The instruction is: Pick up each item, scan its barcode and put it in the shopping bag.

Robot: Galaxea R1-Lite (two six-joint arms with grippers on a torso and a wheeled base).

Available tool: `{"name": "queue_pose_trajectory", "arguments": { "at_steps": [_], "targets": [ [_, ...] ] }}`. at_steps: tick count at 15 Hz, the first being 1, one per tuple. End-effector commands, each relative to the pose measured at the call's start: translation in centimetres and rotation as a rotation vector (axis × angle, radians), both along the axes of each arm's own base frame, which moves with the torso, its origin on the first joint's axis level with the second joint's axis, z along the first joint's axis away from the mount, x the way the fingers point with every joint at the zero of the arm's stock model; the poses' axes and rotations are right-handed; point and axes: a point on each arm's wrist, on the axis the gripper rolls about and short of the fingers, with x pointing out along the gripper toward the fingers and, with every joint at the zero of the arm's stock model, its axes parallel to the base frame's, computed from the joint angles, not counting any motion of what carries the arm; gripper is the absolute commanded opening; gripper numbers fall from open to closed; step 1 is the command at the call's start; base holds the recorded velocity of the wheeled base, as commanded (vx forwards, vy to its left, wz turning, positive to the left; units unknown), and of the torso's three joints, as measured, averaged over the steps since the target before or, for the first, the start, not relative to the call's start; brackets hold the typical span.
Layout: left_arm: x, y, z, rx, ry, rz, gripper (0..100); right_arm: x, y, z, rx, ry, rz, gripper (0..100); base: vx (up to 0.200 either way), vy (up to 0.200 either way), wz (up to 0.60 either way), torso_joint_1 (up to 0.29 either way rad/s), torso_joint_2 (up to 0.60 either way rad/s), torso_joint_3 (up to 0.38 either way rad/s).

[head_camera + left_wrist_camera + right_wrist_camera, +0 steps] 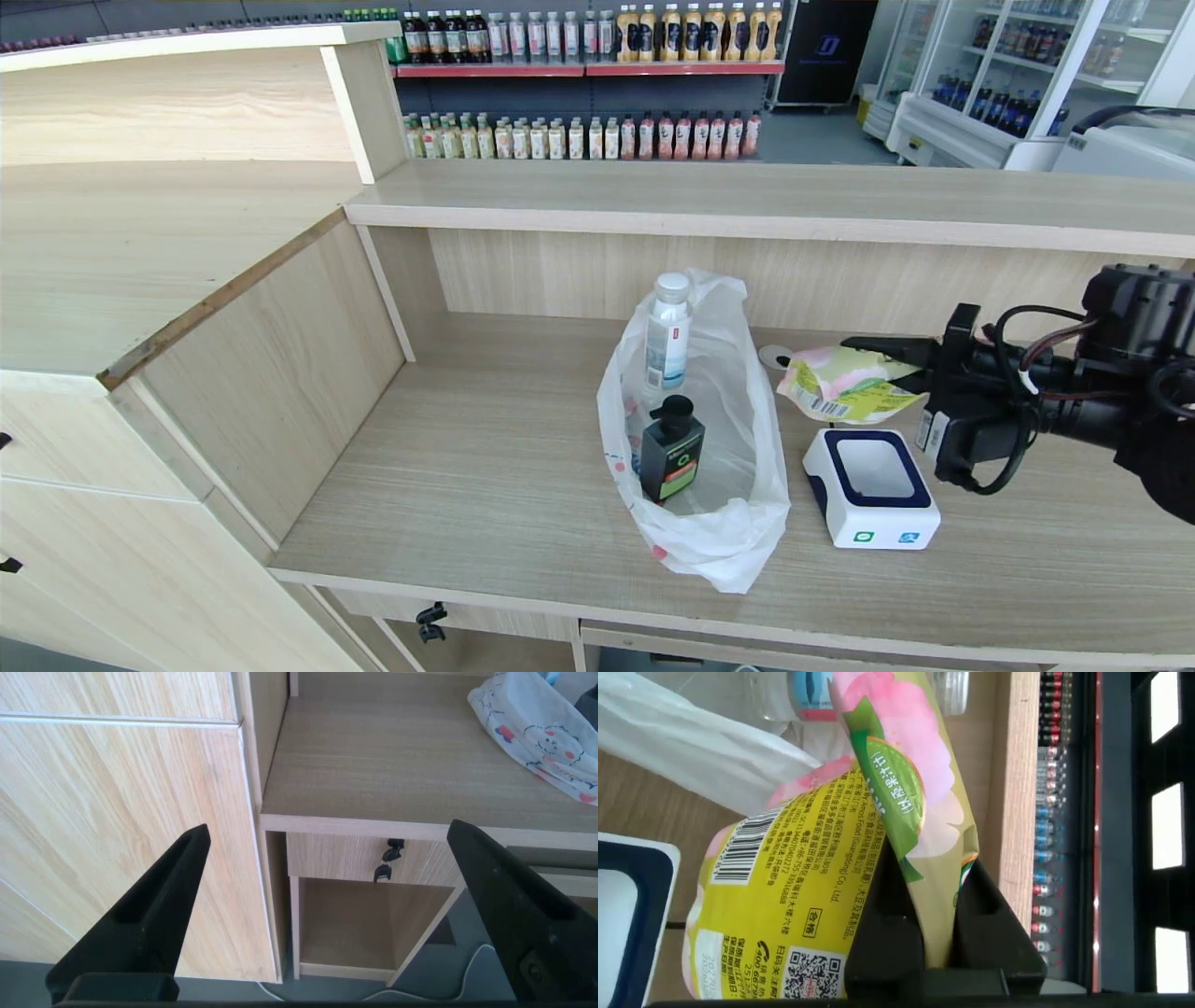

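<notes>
Pouch [845, 385]: edge pinched in right tool [920, 371], near scanner [870, 487], beside bag [747, 532].
Left tool [329, 833]: spread wide, holding nothing.
Risk: thin grip might slip; barcode's tilted, so it may not read.

head camera looks down at the counter [485, 467]; both wrist cameras glimpse its bag [738, 523].

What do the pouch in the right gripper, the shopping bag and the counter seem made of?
Pouch: glossy printed plastic film, seemingly; it creases where the right gripper pinches it. Shopping bag: thin translucent white plastic, crumpled. Counter: matte wood-grain board, probably laminate.
</notes>
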Motion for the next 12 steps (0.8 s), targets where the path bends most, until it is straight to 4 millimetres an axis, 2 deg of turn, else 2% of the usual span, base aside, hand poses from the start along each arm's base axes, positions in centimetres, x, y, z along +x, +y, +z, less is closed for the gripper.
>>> {"name": "queue_pose_trajectory", "arguments": {
  "at_steps": [1, 3, 5, 8, 12],
  "targets": [
    [0.0, 0.0, 0.0, 0.000, 0.001, 0.000, 100, -5.8, -0.6, 5.9, 0.186, 0.071, -0.134, 0, 0.000, 0.000, 0.00, 0.000, 0.00, 0.000],
    [0.0, 0.0, 0.0, 0.000, 0.001, 0.000, 100, -9.2, -2.7, 7.9, 0.456, 0.208, -0.321, 0, 0.000, 0.000, 0.00, 0.000, 0.00, 0.000],
    [0.0, 0.0, 0.0, 0.000, 0.001, 0.000, 100, -11.2, -4.8, 7.9, 0.735, 0.345, -0.499, 0, 0.000, 0.000, 0.00, 0.000, 0.00, 0.000],
    [0.0, 0.0, 0.0, 0.000, 0.001, 0.000, 100, -12.5, -7.2, 6.8, 1.096, 0.477, -0.678, 0, 0.000, 0.000, 0.00, 0.000, 0.00, 0.000],
    [0.0, 0.0, 0.0, 0.000, 0.001, 0.000, 100, -13.3, -8.1, 6.3, 1.340, 0.479, -0.803, 0, 0.000, 0.000, 0.00, 0.000, 0.00, 0.000]
  ]
}}
